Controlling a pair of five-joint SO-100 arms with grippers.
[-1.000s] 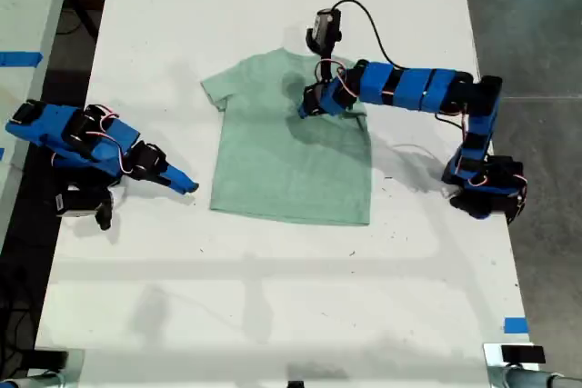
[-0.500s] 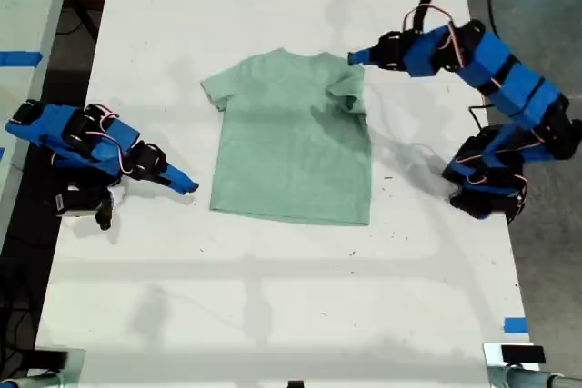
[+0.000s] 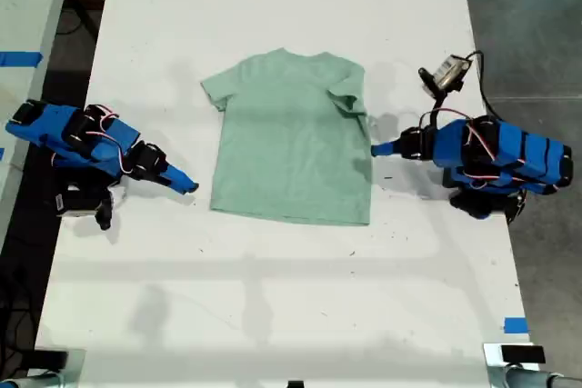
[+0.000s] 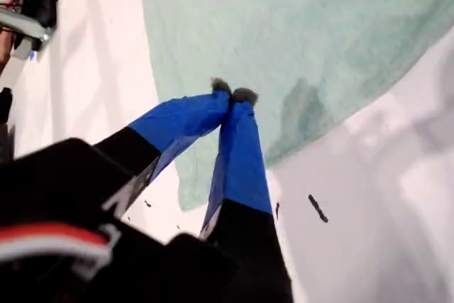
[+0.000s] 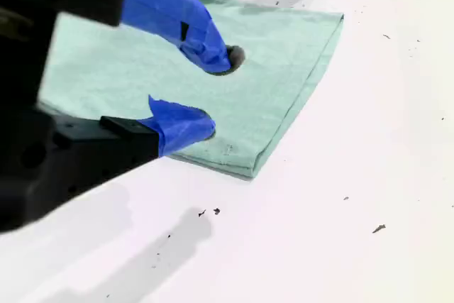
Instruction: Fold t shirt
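On the white, matte surface (image 3: 273, 315), the small mint-green short-sleeved cotton t shirt (image 3: 291, 152) lay flat and face-up between my two arms. Its body was smooth, and the sleeve nearest my first gripper (image 3: 376, 148) was already turned in over the chest. You had that blue-taped gripper pinched fully shut on nothing, its tips right at the t shirt's side edge; I could not tell whether they touched the cloth. My second gripper (image 5: 220, 94) sat just off the t shirt's opposite hem corner, jaws well apart and empty.

I judged the knit to be light, limp and a little clingy. It would sag and wrinkle rather than hold a crease, and a pinch could pick up one layer only. You would do best to grip it at the stitched hem or a sleeve seam, where the fabric is thicker.
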